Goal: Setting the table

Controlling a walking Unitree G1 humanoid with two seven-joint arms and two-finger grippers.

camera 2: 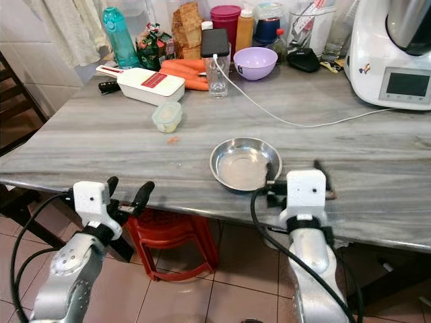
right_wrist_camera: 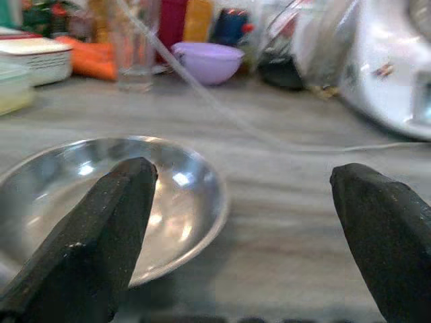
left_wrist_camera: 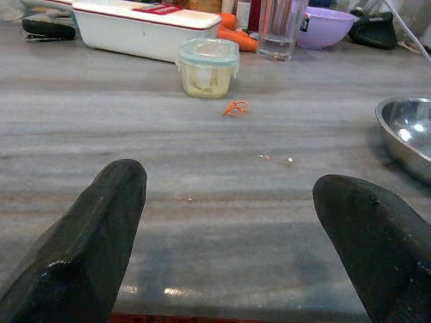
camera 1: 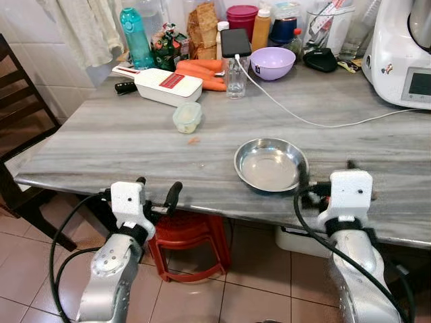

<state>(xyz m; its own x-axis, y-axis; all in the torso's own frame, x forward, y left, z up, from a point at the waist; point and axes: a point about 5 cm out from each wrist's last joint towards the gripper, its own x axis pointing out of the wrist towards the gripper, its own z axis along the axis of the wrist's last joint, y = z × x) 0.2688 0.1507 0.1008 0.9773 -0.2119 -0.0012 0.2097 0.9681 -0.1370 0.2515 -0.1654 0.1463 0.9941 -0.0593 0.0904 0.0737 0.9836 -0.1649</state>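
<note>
My left gripper (camera 1: 157, 194) hangs at the table's (camera 1: 121, 145) near edge, fingers apart and empty. The steel bowl (camera 1: 271, 163) sits near that edge, just beside my right gripper (right_wrist_camera: 242, 222), whose fingers also stand apart.

Both silver arms reach forward, wrists level. The left gripper (camera 1: 157, 192) hangs at the near left with fingers spread wide. The right gripper (camera 1: 326, 176), at the near right, is likewise spread.
</note>
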